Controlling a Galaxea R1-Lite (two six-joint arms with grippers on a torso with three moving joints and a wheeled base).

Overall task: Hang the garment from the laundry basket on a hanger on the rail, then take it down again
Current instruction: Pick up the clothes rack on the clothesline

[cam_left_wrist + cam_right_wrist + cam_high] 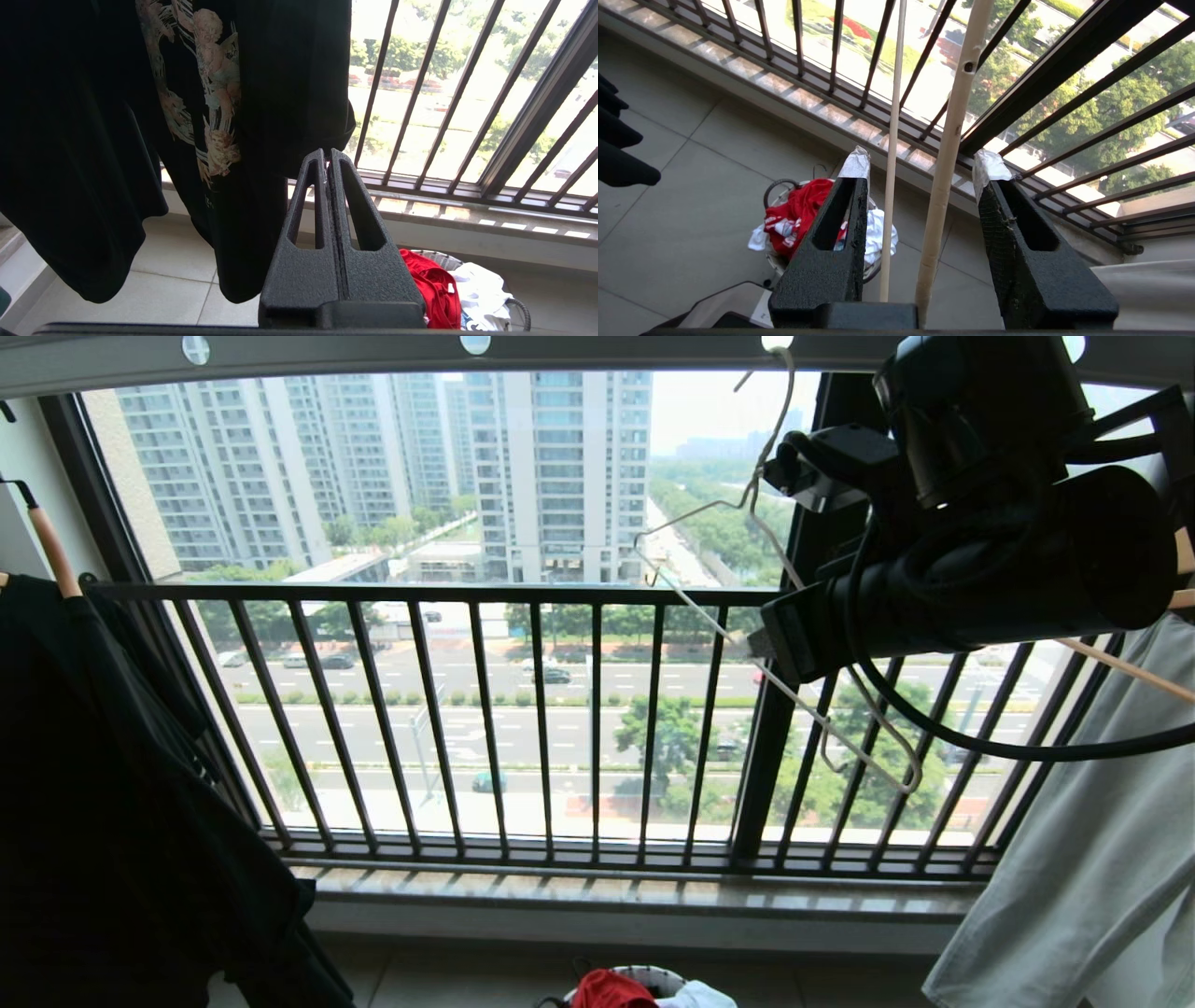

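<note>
Up by rail [597, 350], right hand [924, 168] open round hanger [945, 154].

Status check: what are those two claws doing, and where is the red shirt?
Right gripper open around thin cream wire hanger. Left gripper shut, empty. Red T-shirt in round white-rimmed basket. Nothing blocking.

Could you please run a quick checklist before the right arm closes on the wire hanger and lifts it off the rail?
1. The hanger lies between the right gripper fingers: ok.
2. Fingers closed on it: not ok, a gap shows on both sides.
3. Hook on the rail: ok, it hangs from a hole.
4. The garment in the laundry basket: ok, red shirt on top.
5. Left gripper shut and empty, beside the black T-shirt: ok.
</note>
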